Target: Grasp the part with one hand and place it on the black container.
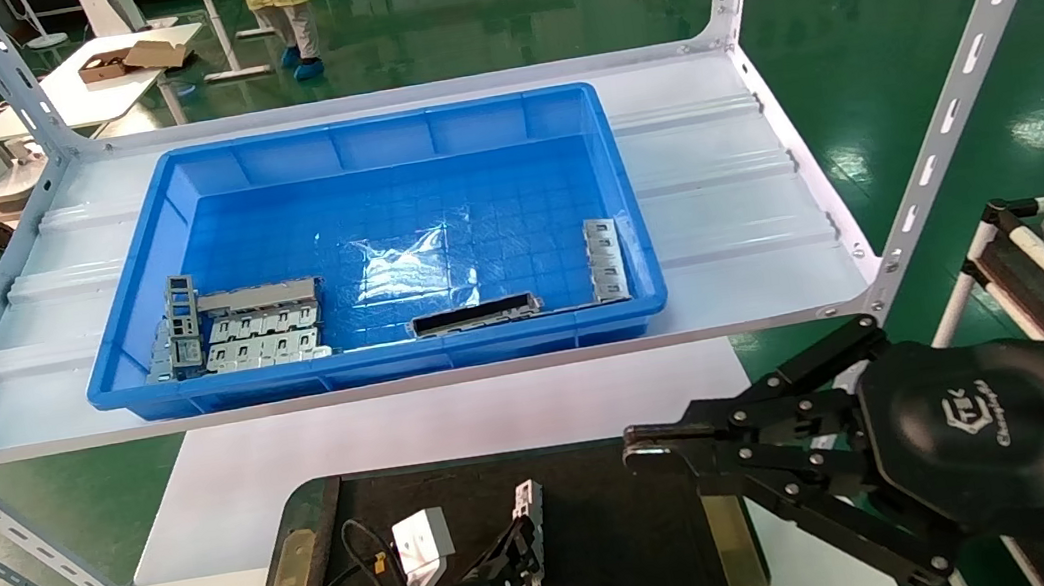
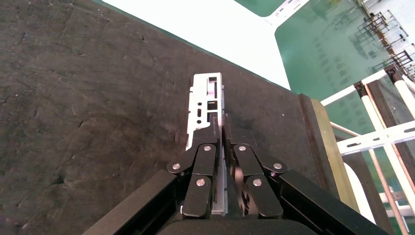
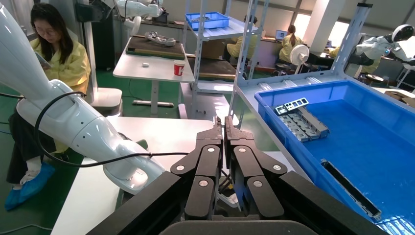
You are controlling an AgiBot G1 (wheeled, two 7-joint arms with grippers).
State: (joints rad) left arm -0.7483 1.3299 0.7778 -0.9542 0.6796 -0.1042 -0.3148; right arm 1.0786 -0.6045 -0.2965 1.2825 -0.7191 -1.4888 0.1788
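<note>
- The part (image 2: pixel 206 105), a slim silver-grey stamped bar with rectangular cut-outs, is clamped between the fingers of the left hand (image 2: pixel 219 128), with only its far end projecting past the fingertips.
- In the head view the part (image 1: pixel 530 512) is seen tilted up from the left hand (image 1: pixel 521 542), over the middle of the black container (image 1: pixel 615 543); whether it touches the felt surface cannot be told.
- The black container (image 2: pixel 88 98) lies on the white table (image 1: pixel 234 482) at the near edge, brass-coloured strips running along its sides.
- The right hand (image 1: pixel 638 447) is held above the container's right side, its fingers (image 3: pixel 215 133) pressed together with nothing between them.
- On the shelf (image 1: pixel 732 205) beyond the table's far edge a blue bin (image 1: pixel 361 143) is set, with grey plates (image 1: pixel 260 335) gathered in its near left corner and a long dark-faced shell (image 1: pixel 474 314) by its near wall.
</note>
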